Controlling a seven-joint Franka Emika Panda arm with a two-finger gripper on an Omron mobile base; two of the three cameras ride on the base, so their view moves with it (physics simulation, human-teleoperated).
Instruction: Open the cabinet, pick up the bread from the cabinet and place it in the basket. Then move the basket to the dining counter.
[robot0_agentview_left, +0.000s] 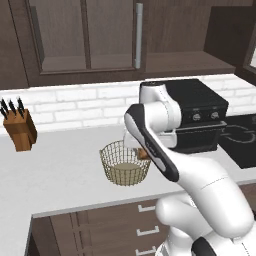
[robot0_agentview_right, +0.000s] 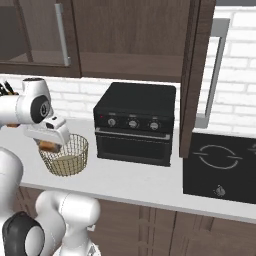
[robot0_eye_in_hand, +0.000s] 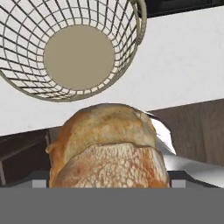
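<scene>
The golden-brown bread (robot0_eye_in_hand: 107, 146) sits right in front of the hand camera, and my gripper (robot0_eye_in_hand: 109, 177) is shut on it, with the fingertips hidden behind the loaf. The bread (robot0_agentview_left: 144, 154) hangs just above the right rim of the wire basket (robot0_agentview_left: 125, 164). That basket (robot0_eye_in_hand: 74, 48) stands on the grey worktop and has nothing inside. From the right, the hand and bread (robot0_agentview_right: 48, 146) hover at the basket's (robot0_agentview_right: 67, 156) left rim. The cabinet (robot0_agentview_left: 85, 35) hangs above, and one of its doors (robot0_agentview_right: 197, 75) stands swung out, edge-on. The dining counter is out of view.
A black toaster oven (robot0_agentview_right: 135, 122) stands on the worktop right of the basket, with a black cooktop (robot0_agentview_right: 220, 165) beyond it. A knife block (robot0_agentview_left: 19, 129) stands at the far left. Brown drawers (robot0_agentview_left: 145, 230) run below the worktop's front edge.
</scene>
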